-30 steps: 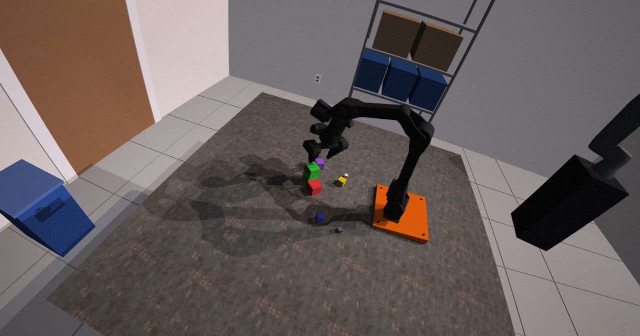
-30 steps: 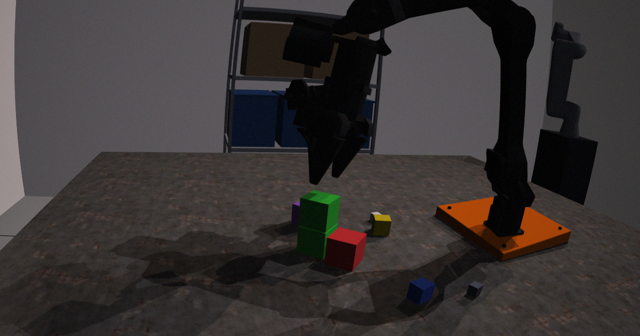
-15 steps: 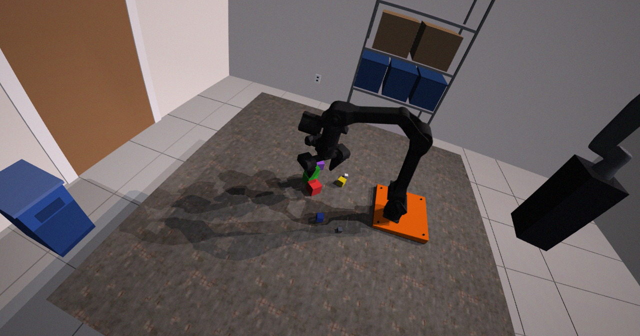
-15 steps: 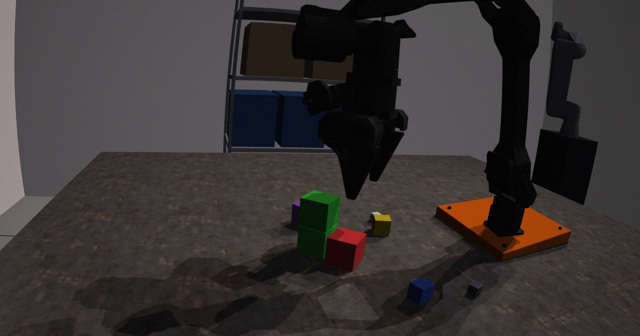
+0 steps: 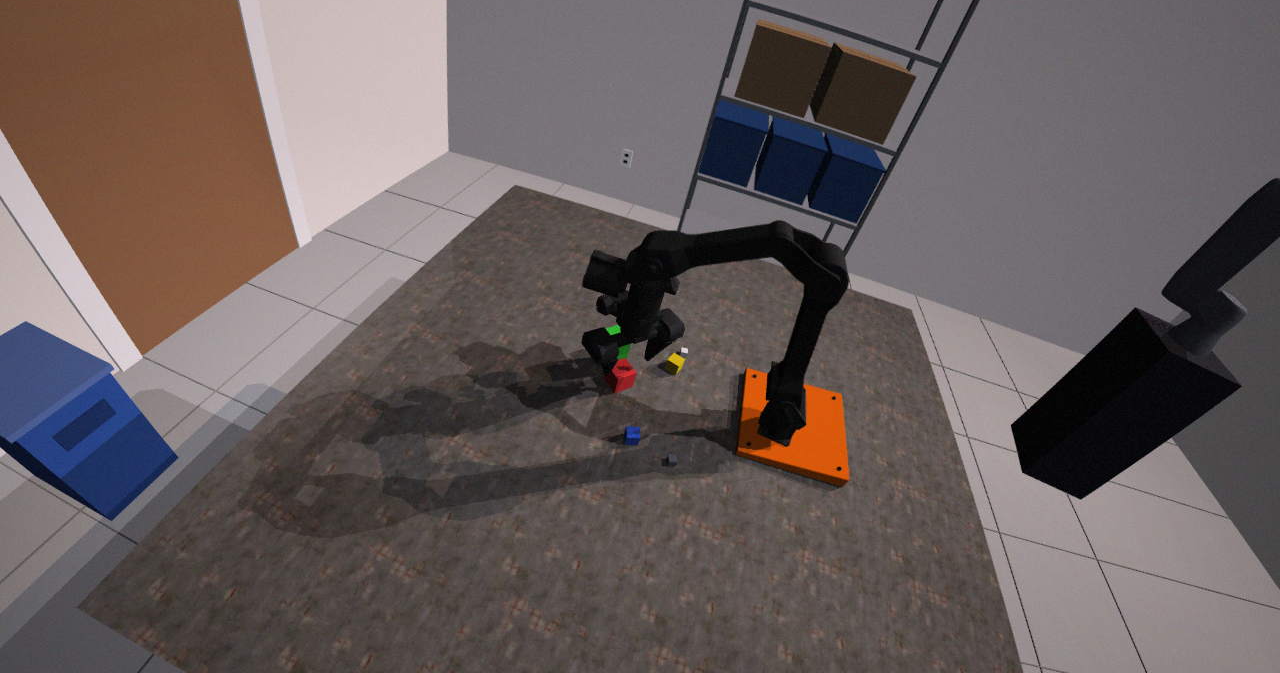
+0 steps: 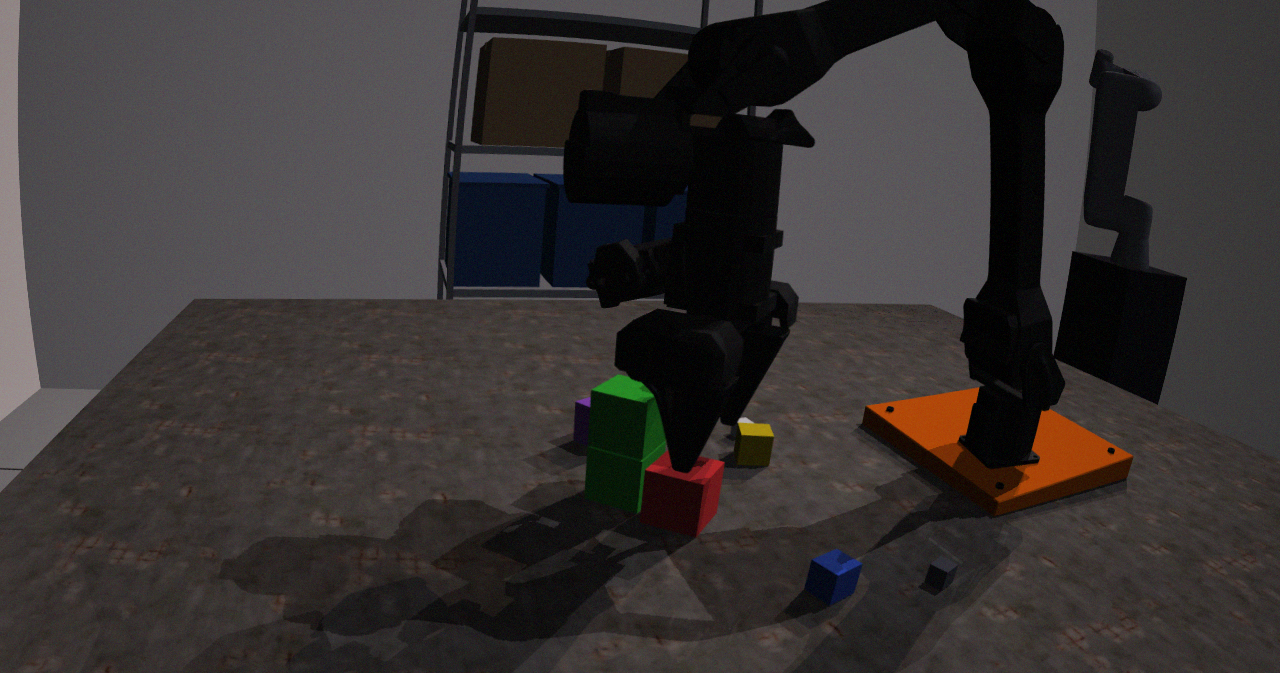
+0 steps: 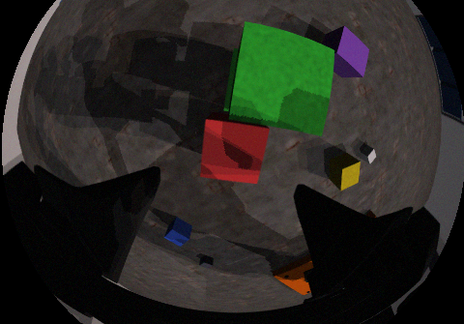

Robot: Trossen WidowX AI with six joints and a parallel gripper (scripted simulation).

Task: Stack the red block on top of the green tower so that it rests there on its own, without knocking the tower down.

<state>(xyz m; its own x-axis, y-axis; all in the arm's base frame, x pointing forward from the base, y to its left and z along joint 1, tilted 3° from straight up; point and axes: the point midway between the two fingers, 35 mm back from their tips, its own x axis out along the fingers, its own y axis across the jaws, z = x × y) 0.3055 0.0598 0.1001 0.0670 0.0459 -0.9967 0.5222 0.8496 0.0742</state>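
The red block point(image 5: 621, 379) point(image 6: 678, 501) point(image 7: 234, 150) sits flat on the mat, close beside the foot of the green tower. The green tower point(image 6: 619, 423) point(image 7: 282, 68) is two blocks high and upright; my arm partly hides it in the top view. My gripper point(image 5: 633, 360) point(image 6: 708, 445) point(image 7: 230, 184) points down, wide open and empty, low over the red block. In the exterior view one finger overlaps the red block's top and part of the upper green block. Whether it touches either is unclear.
A yellow block point(image 5: 675, 364) point(image 6: 753, 445) point(image 7: 350, 175) and a small white cube point(image 5: 683, 350) point(image 7: 371, 156) lie nearby. A purple block point(image 7: 357, 55) is behind the tower. A blue cube point(image 5: 632, 435) point(image 6: 832, 577) and dark cube point(image 5: 671, 460) point(image 6: 939, 572) lie towards the orange base point(image 5: 819, 427).
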